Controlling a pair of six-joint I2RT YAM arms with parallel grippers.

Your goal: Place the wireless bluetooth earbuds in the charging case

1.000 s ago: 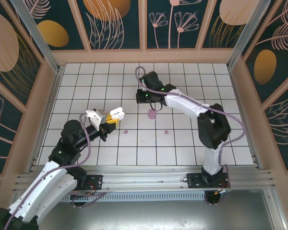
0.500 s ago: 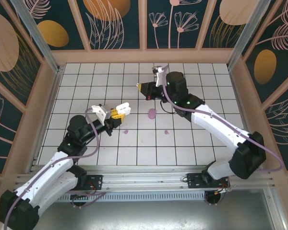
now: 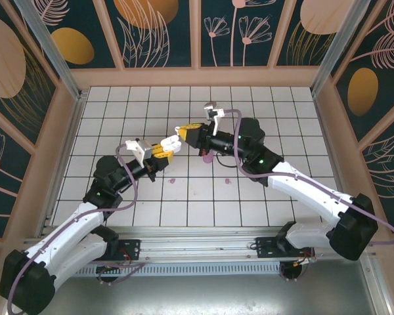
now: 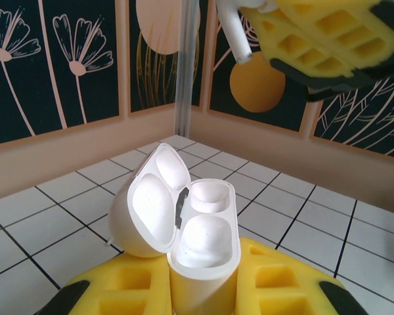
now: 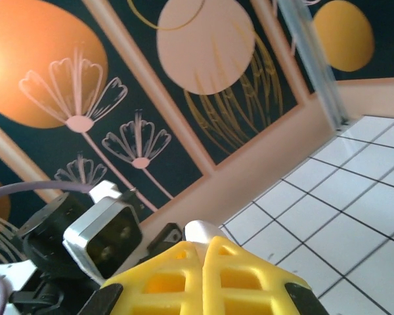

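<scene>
My left gripper (image 3: 164, 150) (image 4: 200, 285) is shut on the white charging case (image 4: 203, 230), which stands upright between the yellow fingers with its lid open to the left and both sockets empty. My right gripper (image 3: 184, 135) (image 5: 207, 252) is shut on a white earbud (image 5: 207, 231) (image 4: 235, 34). It hangs just above and behind the case, with the earbud's stem pointing down. The two grippers nearly meet tip to tip over the middle of the tiled table. Two pale purple earbuds (image 3: 172, 180) (image 3: 227, 180) lie loose on the tiles.
A purple mark (image 3: 207, 157) lies on the tiles, partly under the right arm. Wooden walls (image 3: 197, 77) with flower panels ring the white tiled floor (image 3: 118, 111). The arms' rail (image 3: 197, 244) runs along the near edge.
The right arm has risen from the back of the table, bringing its earbud up to the left gripper. The left arm has carried the case toward the middle.
</scene>
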